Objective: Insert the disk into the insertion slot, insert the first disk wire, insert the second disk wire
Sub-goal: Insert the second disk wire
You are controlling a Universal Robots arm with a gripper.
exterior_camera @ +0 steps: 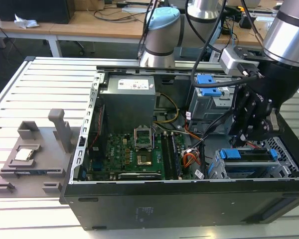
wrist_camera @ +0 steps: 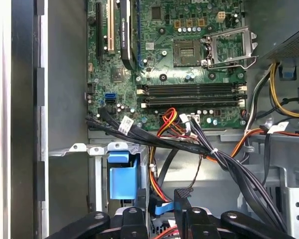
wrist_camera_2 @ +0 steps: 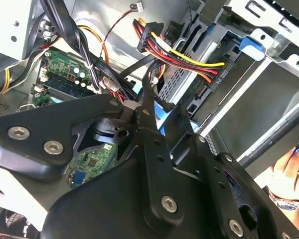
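In the exterior view the disk (exterior_camera: 249, 155), with its bright blue carrier, sits inside the insertion slot (exterior_camera: 215, 169), a silver perforated cage at the case's near right corner. My black gripper (exterior_camera: 244, 135) hangs just above the cage's rear. In both wrist views the gripper (wrist_camera_2: 162, 107) (wrist_camera: 162, 213) is open beside a disk wire (wrist_camera: 181, 195), a blue flat cable with a black connector. The carrier's blue end (wrist_camera: 122, 174) shows beside the fingers. A red, yellow and orange power wire bundle (wrist_camera_2: 189, 62) runs to a connector near the cage.
The open computer case (exterior_camera: 139, 209) lies on a slatted table. The motherboard (exterior_camera: 139, 154) and power supply (exterior_camera: 127, 94) fill its left half. A larger grey bay with a blue latch (exterior_camera: 208, 84) stands behind the cage. A person's hand (wrist_camera_2: 289, 169) is close by. A grey fixture (exterior_camera: 35, 154) lies left.
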